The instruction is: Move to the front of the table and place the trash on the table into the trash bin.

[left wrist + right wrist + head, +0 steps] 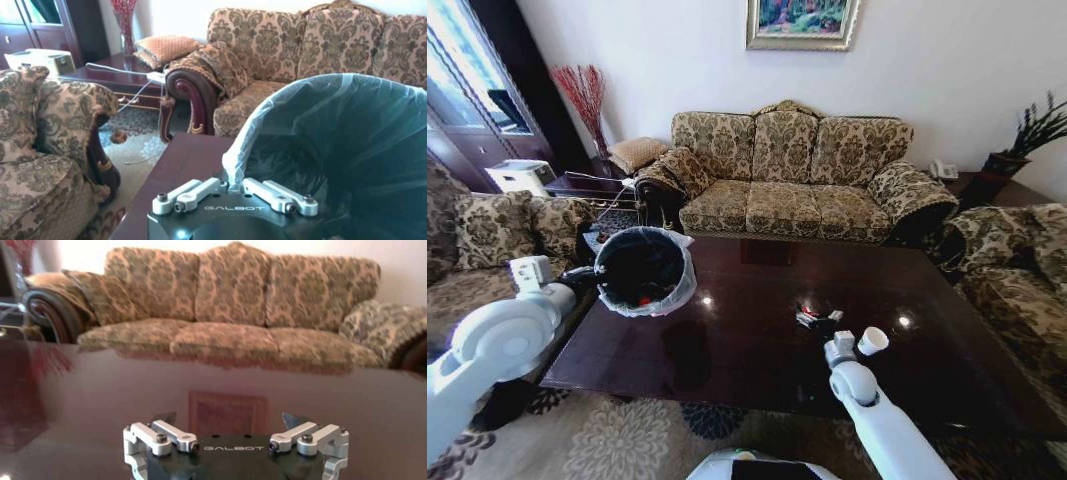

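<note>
The trash bin [642, 268], black with a whitish bag over its rim, is over the left end of the table [757, 370], with red trash lying inside. My left gripper [597, 277] is shut on its near rim. In the left wrist view the left gripper [235, 186] pinches the bag edge of the trash bin [333, 150]. A red wrapper and a white paper cup [873, 341] lie on the table's middle right. My right gripper [840, 342] hovers just before the cup and wrapper. The right gripper [229, 418] stands open and holds nothing.
A patterned three-seat sofa [797, 180] runs along the table's far side, with armchairs at left [487, 240] and right [1017, 270]. A side table [587, 185] with cables stands at the back left. Patterned carpet [627, 440] lies under the near edge.
</note>
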